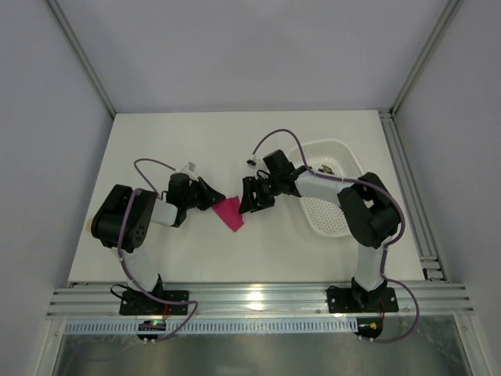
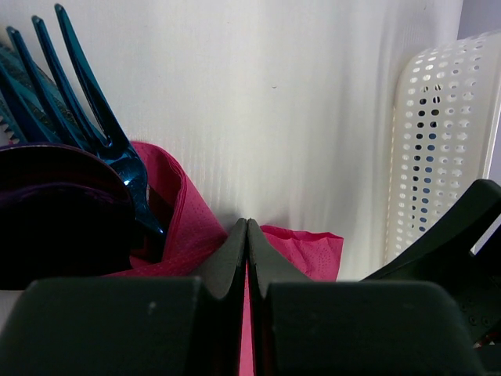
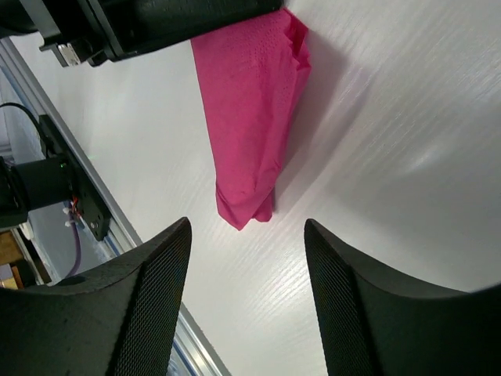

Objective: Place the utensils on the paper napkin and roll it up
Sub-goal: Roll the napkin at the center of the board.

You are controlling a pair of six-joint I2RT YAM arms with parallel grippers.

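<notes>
Grip first: the left claw [image 2: 246, 235] is clenched, its two tips pressed flat together with a sliver of pink in the seam, so it seems to pinch a fold of the napkin [image 3: 250, 110]. Just to its left the paper curls into a loose tube. The round dark purple head of a spoon [image 2: 55, 219] and the glossy tines of a fork [image 2: 86, 110] stick out of its open end.

The right claw [image 3: 246, 235] is spread wide and grasps nothing. The narrow, tucked end of the pink bundle lies just ahead of its gap, touching neither side. The bundle lies flat on the white table [image 3: 407, 157], stretching from there to the left claw. A white perforated basket [image 2: 446, 141] stands off beyond the right claw.

The napkin looks thin, soft and easy to tear, and I judge it will unroll once let go. The fork and spoon are light and slick and could slide out the open end. The best hold is probably across the middle of the bundle, where the handles stiffen it, not on a loose corner.
</notes>
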